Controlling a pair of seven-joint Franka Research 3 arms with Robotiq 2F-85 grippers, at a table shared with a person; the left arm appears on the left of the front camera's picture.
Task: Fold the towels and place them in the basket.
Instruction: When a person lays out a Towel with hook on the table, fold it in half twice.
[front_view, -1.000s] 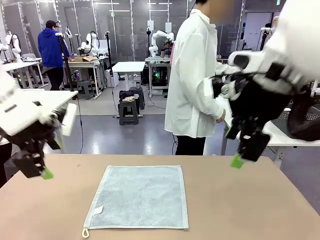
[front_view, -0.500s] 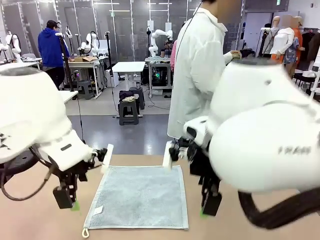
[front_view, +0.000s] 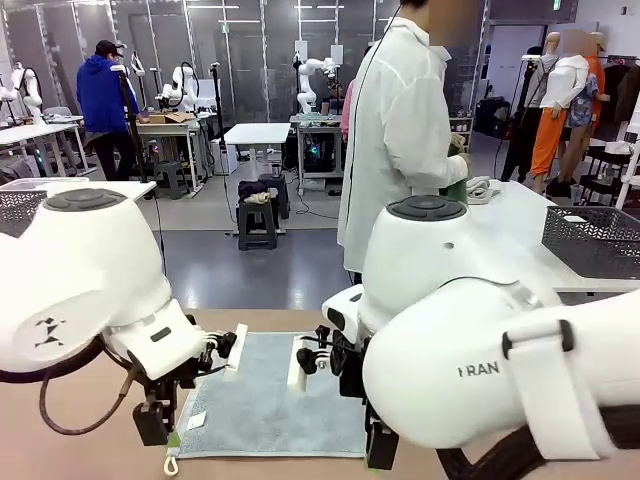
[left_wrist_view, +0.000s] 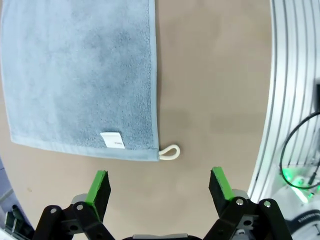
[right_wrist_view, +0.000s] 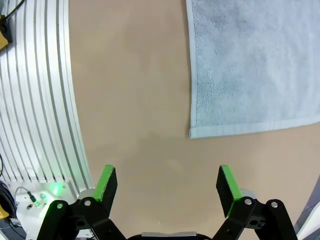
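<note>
Now: pale blue-grey terry towel (front_view: 265, 400) lies flat on tan worktop (left_wrist_view: 210, 75). Both wide open, left hand (left_wrist_view: 160, 185) and right hand (right_wrist_view: 167, 185) hang off its near corners. Risk: closing over bare worktop could miss the hem or catch one corner only, skewing the fold.

The pale blue-grey rectangular terry-cloth towel (left_wrist_view: 80, 75) looks soft, nubbly; the tan desk (right_wrist_view: 130, 100) smooth and matt; my white plastic left arm (front_view: 70, 270) glossy.
</note>
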